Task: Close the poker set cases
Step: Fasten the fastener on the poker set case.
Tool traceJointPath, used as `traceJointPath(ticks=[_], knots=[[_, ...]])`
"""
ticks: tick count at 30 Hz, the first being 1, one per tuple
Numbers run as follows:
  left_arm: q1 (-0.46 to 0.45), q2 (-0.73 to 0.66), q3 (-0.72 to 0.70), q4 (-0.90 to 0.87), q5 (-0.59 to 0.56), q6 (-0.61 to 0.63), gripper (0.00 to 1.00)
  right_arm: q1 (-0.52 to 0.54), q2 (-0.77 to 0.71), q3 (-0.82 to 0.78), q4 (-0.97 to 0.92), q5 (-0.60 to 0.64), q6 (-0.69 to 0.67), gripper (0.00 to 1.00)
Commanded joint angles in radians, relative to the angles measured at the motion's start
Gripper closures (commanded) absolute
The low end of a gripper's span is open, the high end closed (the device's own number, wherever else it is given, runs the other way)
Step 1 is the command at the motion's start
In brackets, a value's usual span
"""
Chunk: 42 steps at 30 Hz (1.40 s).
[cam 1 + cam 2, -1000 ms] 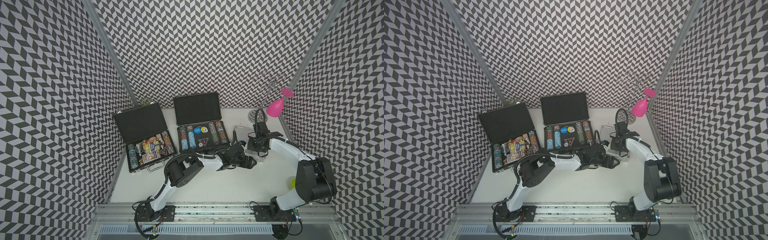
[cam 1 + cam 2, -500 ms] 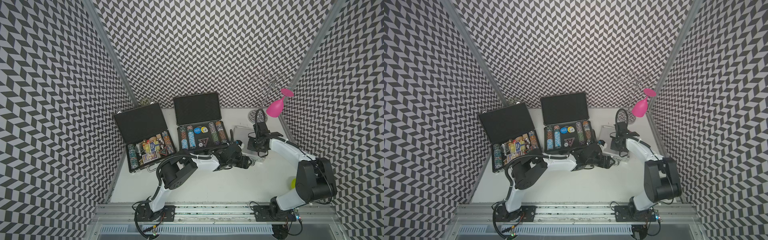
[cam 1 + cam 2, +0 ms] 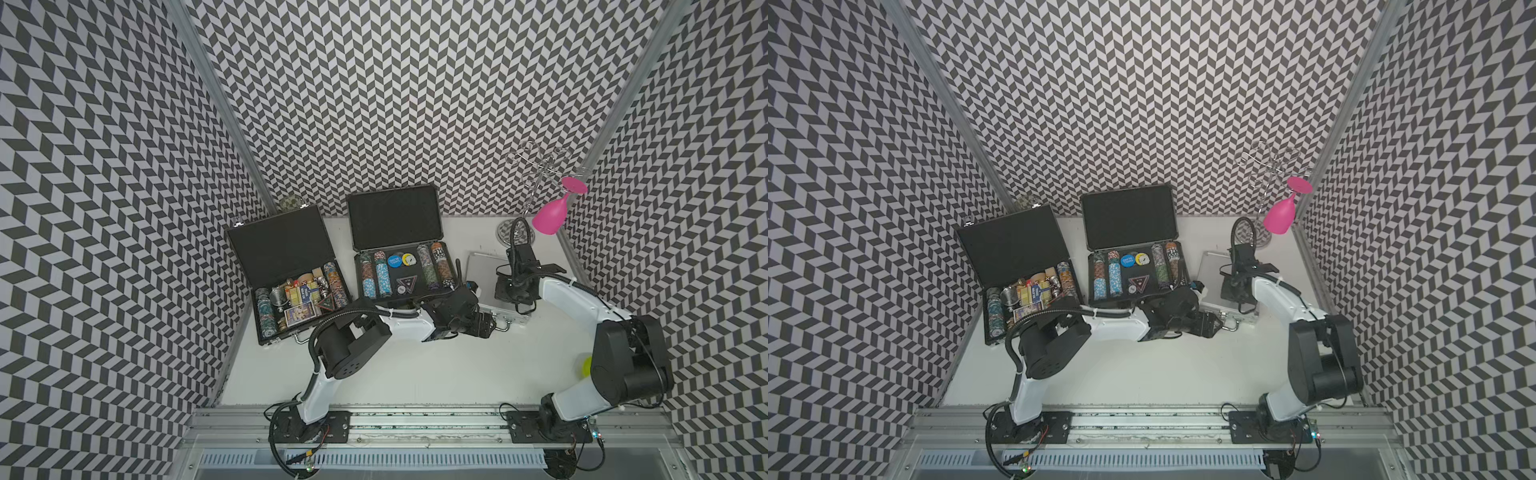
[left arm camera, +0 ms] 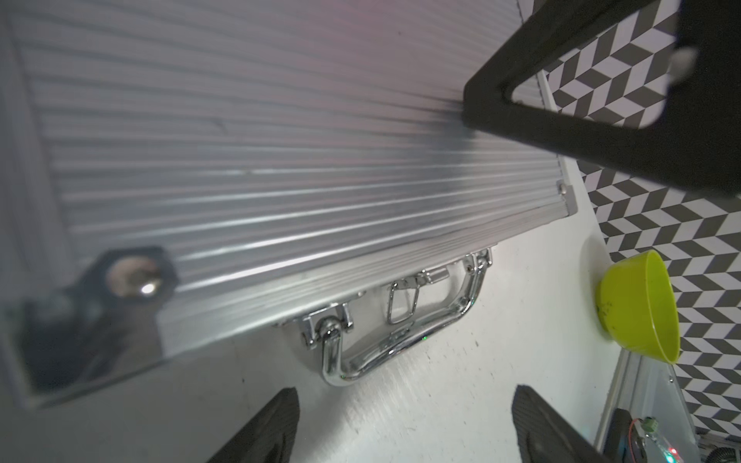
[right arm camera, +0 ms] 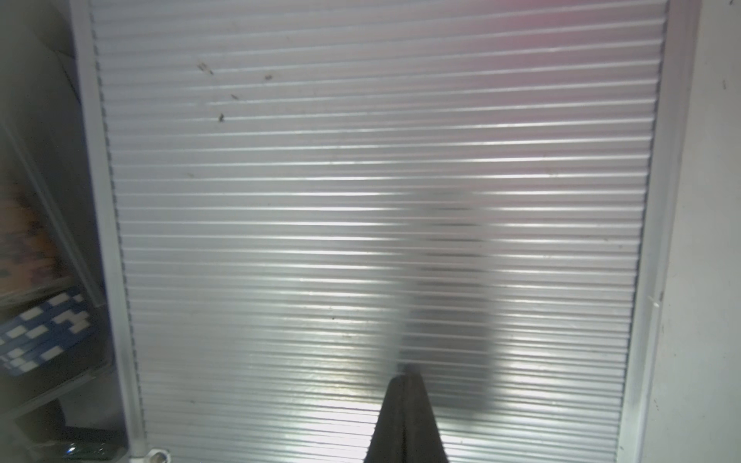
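At the far left of the table [image 3: 415, 374] the flat black poker case [image 3: 276, 245] stands open, its black-lined lid upright, with chips, dice and card boxes inside; the print on the boxes is too small to read. Just right of it, the thick ribbed dark grey poker case [image 3: 395, 218] is also open, with chip rows and a blue round disc whose writing is not legible. The left pincer [image 4: 405, 425] is wide and empty, near the chrome handle [image 4: 385, 340] of the silver aluminium poker case [image 3: 482, 270]. This case lies closed at the right, its lid ribbed. The right pincer [image 5: 405, 397], fingers pressed together, touches that lid.
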Motion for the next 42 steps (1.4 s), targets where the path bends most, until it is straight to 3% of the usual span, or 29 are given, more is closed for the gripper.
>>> traceJointPath(ticks=[1, 7, 13, 24, 42], knots=[[0.012, 0.026, -0.016, 0.082, 0.057, 0.001, 0.14, 0.009, 0.051, -0.027, -0.064, -0.038, 0.002, 1.00], [0.017, 0.074, -0.011, 0.208, 0.156, -0.012, 0.14, 0.009, 0.049, -0.030, -0.064, -0.036, 0.001, 1.00], [0.020, 0.027, -0.085, 0.348, 0.189, -0.037, 0.14, 0.009, 0.044, -0.030, -0.068, -0.028, -0.003, 1.00], [0.012, 0.009, -0.105, 0.444, 0.147, 0.013, 0.14, 0.009, 0.045, -0.045, -0.055, -0.031, 0.000, 1.00], [0.003, 0.098, -0.018, 0.323, 0.091, 0.070, 0.19, 0.009, 0.052, -0.039, -0.052, -0.034, -0.001, 1.00]])
